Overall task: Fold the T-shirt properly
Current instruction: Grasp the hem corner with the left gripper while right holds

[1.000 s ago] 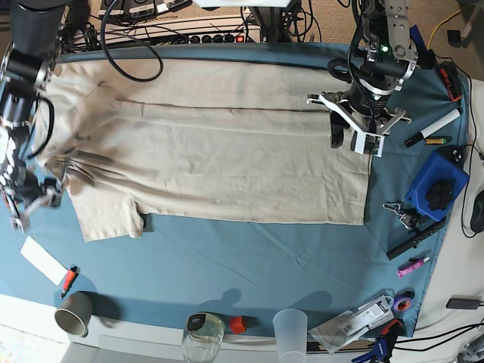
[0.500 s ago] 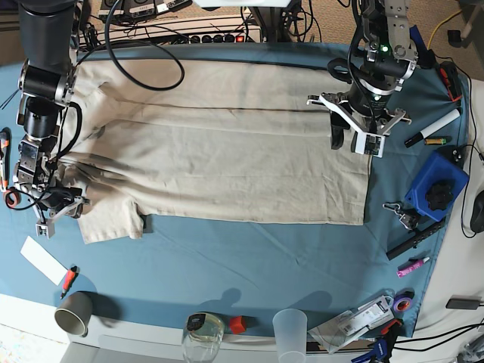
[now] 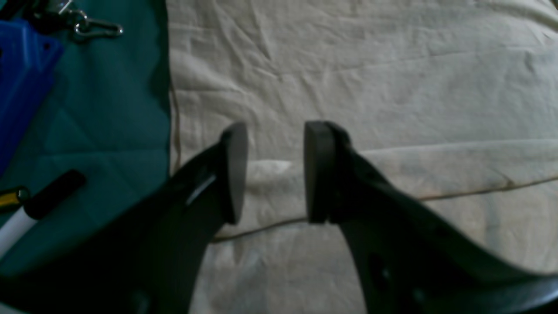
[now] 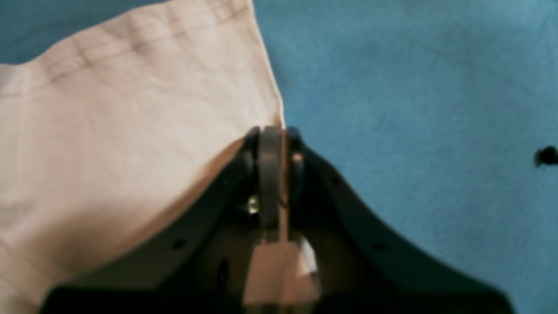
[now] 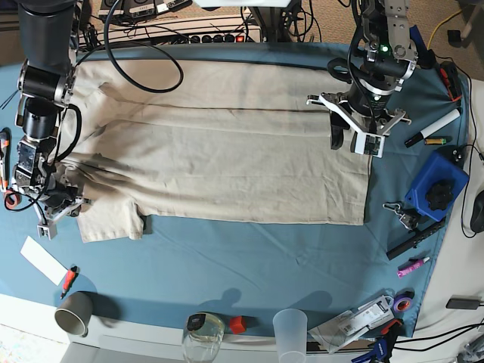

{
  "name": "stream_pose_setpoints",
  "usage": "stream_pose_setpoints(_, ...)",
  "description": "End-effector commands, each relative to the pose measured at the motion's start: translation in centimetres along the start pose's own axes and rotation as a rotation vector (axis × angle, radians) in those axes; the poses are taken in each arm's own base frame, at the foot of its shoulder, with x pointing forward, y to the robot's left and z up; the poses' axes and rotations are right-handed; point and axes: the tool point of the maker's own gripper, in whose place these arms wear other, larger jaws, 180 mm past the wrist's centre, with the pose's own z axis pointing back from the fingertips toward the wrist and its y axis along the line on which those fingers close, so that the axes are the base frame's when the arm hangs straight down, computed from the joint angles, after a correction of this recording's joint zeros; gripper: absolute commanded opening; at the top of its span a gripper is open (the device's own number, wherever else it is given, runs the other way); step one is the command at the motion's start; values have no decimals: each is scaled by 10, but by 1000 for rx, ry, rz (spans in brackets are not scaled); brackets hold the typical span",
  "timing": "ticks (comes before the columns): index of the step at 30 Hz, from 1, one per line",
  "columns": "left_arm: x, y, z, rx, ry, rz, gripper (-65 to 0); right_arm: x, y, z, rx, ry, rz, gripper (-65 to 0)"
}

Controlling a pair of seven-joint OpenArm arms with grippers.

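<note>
Between claw (image 4: 277, 174) pads, T-shirt (image 4: 130, 144) edge.

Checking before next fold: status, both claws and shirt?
Right claw shut on T-shirt sleeve edge. Left claw open, over shirt's hem end. Shirt spread on tablecloth, rumpled by right claw, nothing blocking.

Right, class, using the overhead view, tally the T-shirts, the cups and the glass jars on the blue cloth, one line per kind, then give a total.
T-shirts: 1, the beige T-shirt
Cups: 2, the brown cup and the clear cup
Glass jars: 1, the glass jar
Total: 4
</note>
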Motion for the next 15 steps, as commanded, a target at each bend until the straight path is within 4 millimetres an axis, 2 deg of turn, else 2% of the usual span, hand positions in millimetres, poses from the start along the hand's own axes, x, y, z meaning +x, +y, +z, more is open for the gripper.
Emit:
stream_pose_setpoints(1,12,-1,2,-4,-48,-1,-424,-18,-3,3,-3,105,22,-650)
stream_pose_setpoints(5,16,-1,2,-3,-69,-2,-437,-29,-1,5,18,170,-16,-650)
stream_pose_setpoints(8,23,0,1,-3,-86,-5,-506,-27,6,8,52,180,-57,-650)
stream_pose_setpoints(12,37,1,-3,-2,-122,-11,-640,-9,10,17,75,158,-52,-650)
stream_pose_setpoints(15,47,1,-5,-2,-144,-16,-650,12,10,27,81,114,-34,-650)
